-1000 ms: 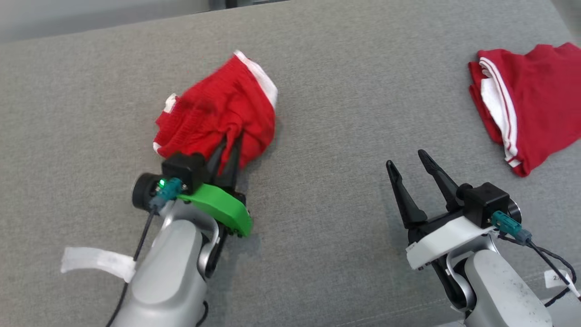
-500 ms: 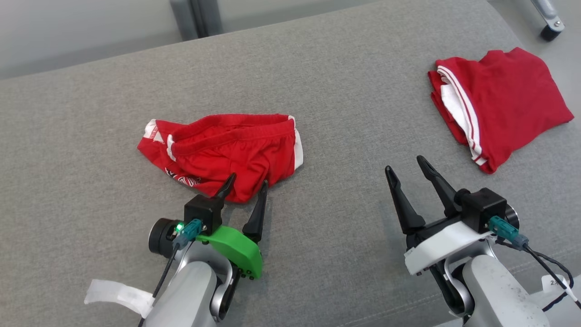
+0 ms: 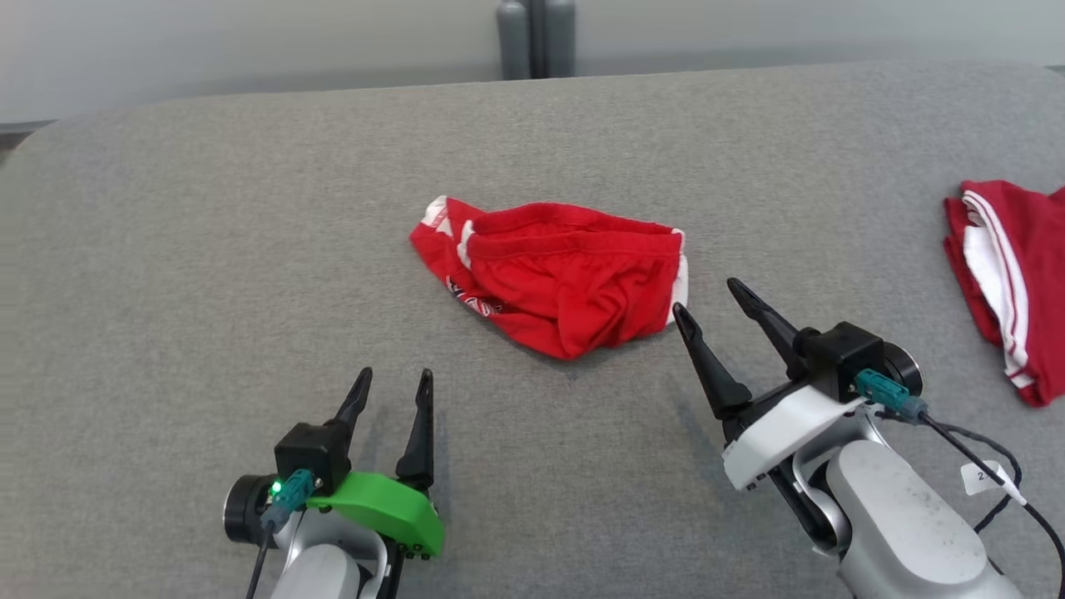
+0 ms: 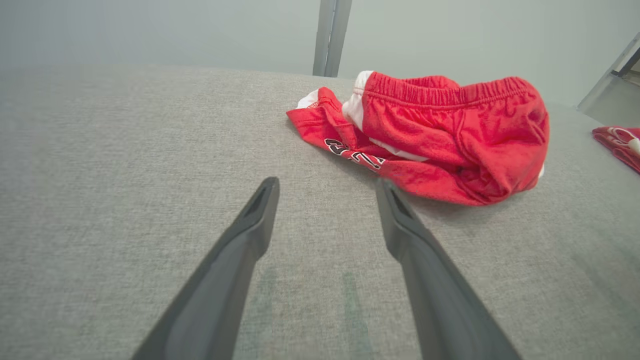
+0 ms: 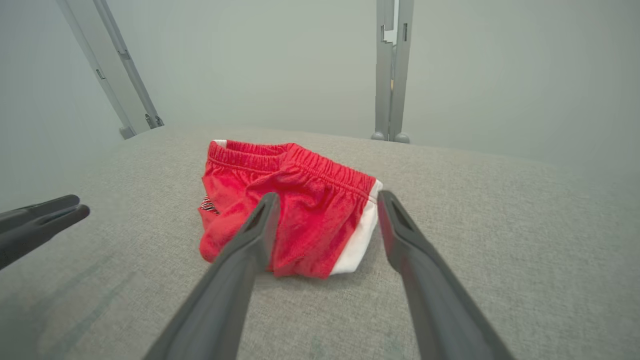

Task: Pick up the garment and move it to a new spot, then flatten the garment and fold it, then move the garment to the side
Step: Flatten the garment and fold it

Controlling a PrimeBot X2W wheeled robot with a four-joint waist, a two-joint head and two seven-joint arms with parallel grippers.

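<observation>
The garment (image 3: 566, 279) is a pair of red shorts with white side trim, lying crumpled on the grey table near the middle. The left wrist view shows the garment (image 4: 440, 135) ahead and to the right of my fingers. My left gripper (image 3: 393, 384) stands open and empty, well short of the cloth toward the near left. Just off the shorts' right white edge, my right gripper (image 3: 707, 299) is open too. In the right wrist view the garment (image 5: 295, 205) lies just beyond my right gripper's (image 5: 325, 197) spread fingertips.
A second red garment (image 3: 1011, 283) with white stripes lies folded at the table's right edge. The grey table (image 3: 208, 249) stretches bare to the left. Grey posts (image 3: 537, 37) stand beyond the far edge. My left gripper's fingers (image 5: 40, 220) show at the right wrist view's left.
My left gripper opened and let go of the shorts, which dropped onto the table, then drew back toward me. The head camera also shifted. The right gripper stayed open.
</observation>
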